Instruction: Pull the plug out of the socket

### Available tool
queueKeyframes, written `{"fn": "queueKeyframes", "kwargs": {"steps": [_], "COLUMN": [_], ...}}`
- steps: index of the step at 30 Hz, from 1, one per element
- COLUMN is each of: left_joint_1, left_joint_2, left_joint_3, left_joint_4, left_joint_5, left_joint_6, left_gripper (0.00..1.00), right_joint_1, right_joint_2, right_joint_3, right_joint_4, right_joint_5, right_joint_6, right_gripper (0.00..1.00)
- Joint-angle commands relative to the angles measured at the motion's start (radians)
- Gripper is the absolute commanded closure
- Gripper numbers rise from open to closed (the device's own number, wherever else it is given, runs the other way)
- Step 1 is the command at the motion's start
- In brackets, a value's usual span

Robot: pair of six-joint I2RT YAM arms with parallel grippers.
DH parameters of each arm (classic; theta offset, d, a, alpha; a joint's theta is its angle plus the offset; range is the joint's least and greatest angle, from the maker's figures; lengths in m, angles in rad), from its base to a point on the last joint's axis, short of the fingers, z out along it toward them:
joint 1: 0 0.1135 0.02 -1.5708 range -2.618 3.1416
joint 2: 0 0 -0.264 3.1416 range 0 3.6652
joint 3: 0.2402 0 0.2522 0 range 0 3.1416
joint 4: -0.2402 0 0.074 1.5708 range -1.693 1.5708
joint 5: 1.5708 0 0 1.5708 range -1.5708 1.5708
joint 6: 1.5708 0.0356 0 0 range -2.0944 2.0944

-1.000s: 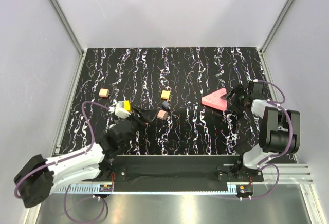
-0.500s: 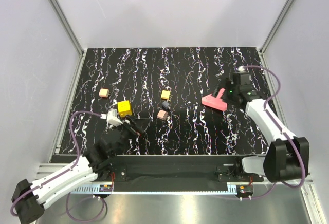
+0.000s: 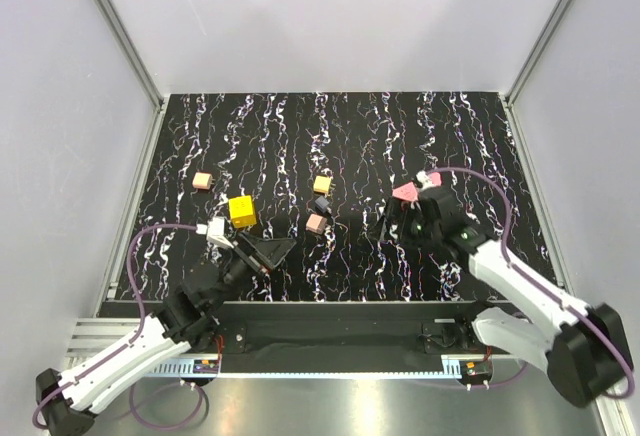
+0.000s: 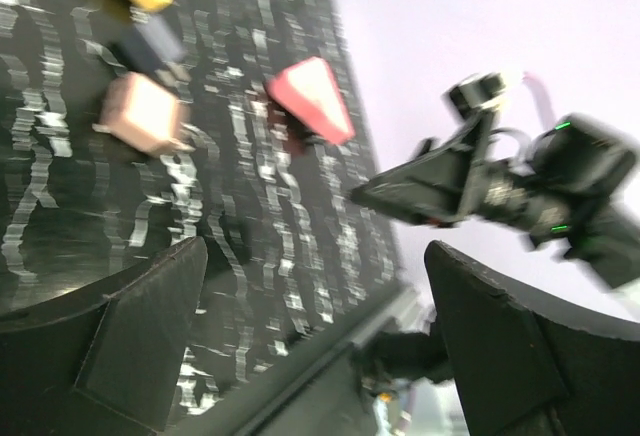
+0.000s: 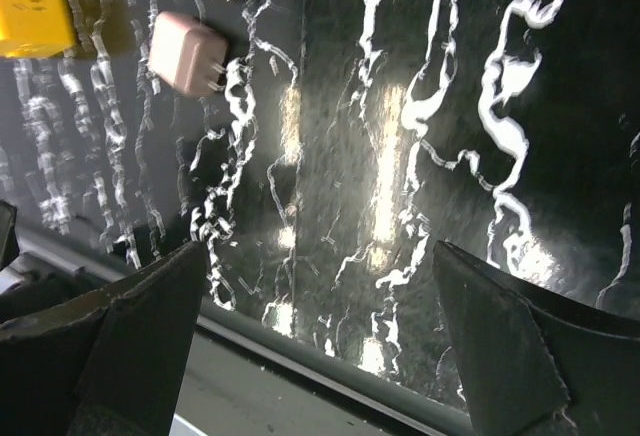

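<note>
Laboratory robot test cell: plain pale enclosure walls framed by aluminium profiles, a black marbled tabletop, and a black mounting beam along its near edge.

The socket is a bright yellow cube sitting flat on the black marbled worktop, left of centre, with nothing plugged into it. In the right wrist view one face shows small dark slots. The plugs are small pink, yellow and dark blocks lying on the worktop near the centre and at the left, apart from the socket. Metal pins can be made out in the wrist views.
</note>
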Motion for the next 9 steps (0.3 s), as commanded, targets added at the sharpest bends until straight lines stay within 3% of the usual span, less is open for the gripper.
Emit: {"fn": "queueKeyframes", "kwargs": {"steps": [1, 7, 9], "left_joint_1": [0.000, 0.000, -0.001], "left_joint_2": [-0.034, -0.053, -0.057], "left_joint_3": [-0.145, -0.211, -0.217], "left_joint_4": [0.085, 0.222, 0.315], "left_joint_5": [0.098, 0.211, 0.316], "left_joint_6": [-0.028, -0.051, -0.034], "left_gripper": [0.04, 0.02, 0.01], "right_joint_1": [0.006, 0.006, 0.004], "right_joint_2": [-0.138, -0.494, -0.672], "right_joint_3": [-0.129, -0.373, -0.424], "right_joint_4": [0.150, 0.272, 0.293], "right_joint_5": [-0.077, -0.177, -0.226], "right_joint_6": [0.070, 0.201, 0.279], "right_gripper": [0.00, 0.00, 0.00]}}
